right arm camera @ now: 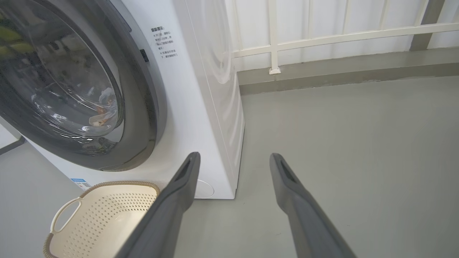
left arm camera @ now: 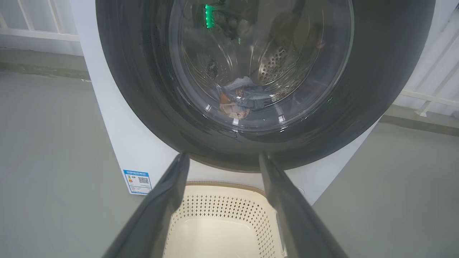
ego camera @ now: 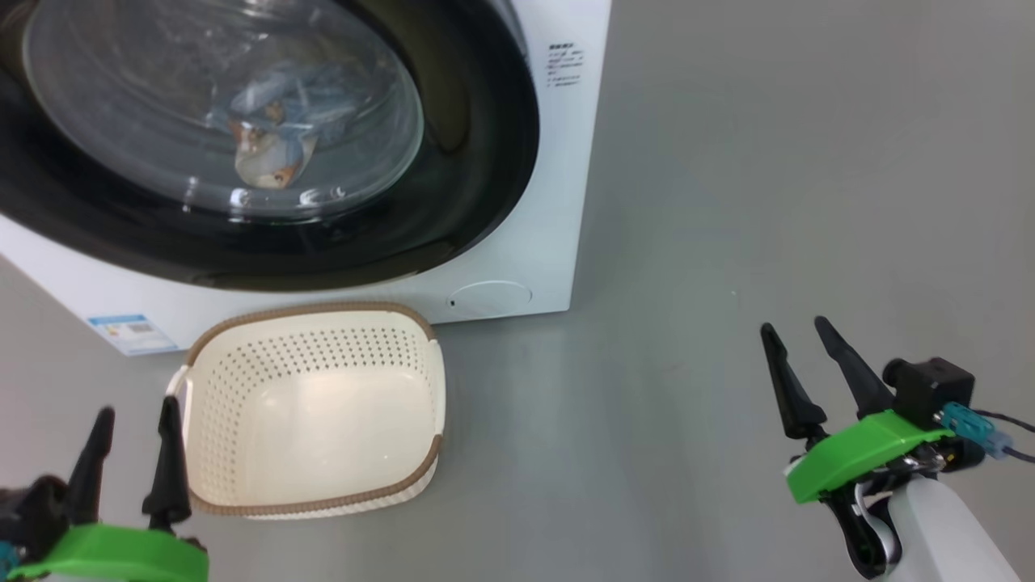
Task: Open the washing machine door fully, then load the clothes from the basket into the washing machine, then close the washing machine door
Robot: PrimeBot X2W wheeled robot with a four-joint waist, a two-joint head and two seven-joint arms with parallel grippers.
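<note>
The washing machine (ego camera: 558, 202) stands ahead with its round black-rimmed door (ego camera: 477, 162) closed against the front. Through the glass bowl I see the clothes (ego camera: 271, 133), light blue with orange patches, lying in the drum; they also show in the left wrist view as the clothes (left arm camera: 240, 100). On the floor before the machine sits the cream basket (ego camera: 315, 485) with nothing in it. My left gripper (ego camera: 133, 412) is open beside the basket's left end. Over bare floor at the right, my right gripper (ego camera: 796, 327) is open and holds nothing.
Grey floor (ego camera: 728, 202) spreads to the right of the machine. A white railing (right arm camera: 322, 36) and a low kerb run along the wall behind. A blue label sticker (ego camera: 133, 333) marks the machine's lower left front.
</note>
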